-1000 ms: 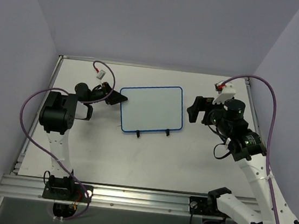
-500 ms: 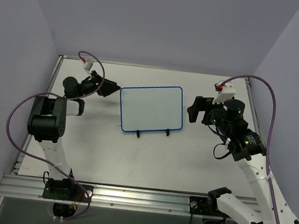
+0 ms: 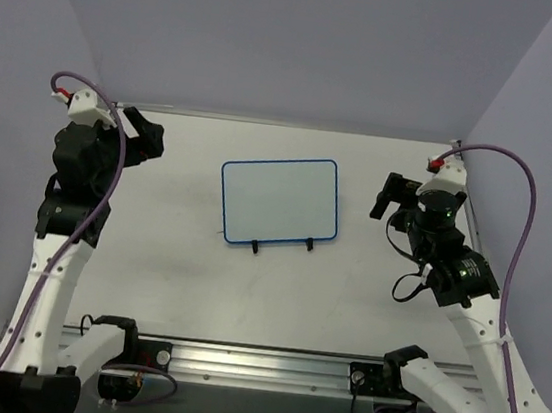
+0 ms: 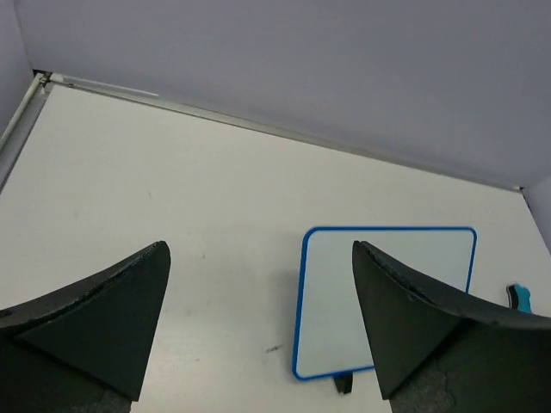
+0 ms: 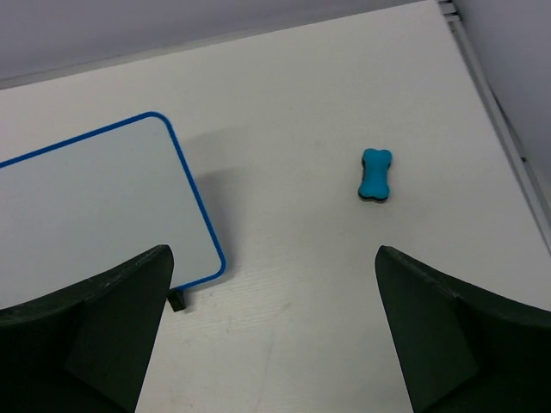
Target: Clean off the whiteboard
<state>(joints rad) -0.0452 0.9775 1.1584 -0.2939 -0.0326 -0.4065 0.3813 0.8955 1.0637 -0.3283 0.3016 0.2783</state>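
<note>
The whiteboard [image 3: 280, 202] has a thin blue frame, looks wiped clean, and leans on a black wire stand [image 3: 255, 247] at mid table. It also shows in the left wrist view [image 4: 331, 310] and the right wrist view [image 5: 86, 198]. My left gripper [image 3: 147, 130] is open and empty, raised at the far left, well away from the board [image 4: 260, 249]. My right gripper [image 3: 386, 195] is open and empty, right of the board [image 5: 273, 251]. A small blue eraser [image 5: 375, 175] lies on the table right of the board, beyond the right fingers. It is hidden in the top view.
The white table [image 3: 245, 293] is walled by purple panels at the back and sides, with a metal rail [image 3: 237, 361] along the near edge. The stand's foot [image 5: 178, 301] sticks out below the board's near right corner.
My left arm has swung back from the board's left edge to the far left and lifted. My right gripper has drawn back a little to the right. The board has not moved.
</note>
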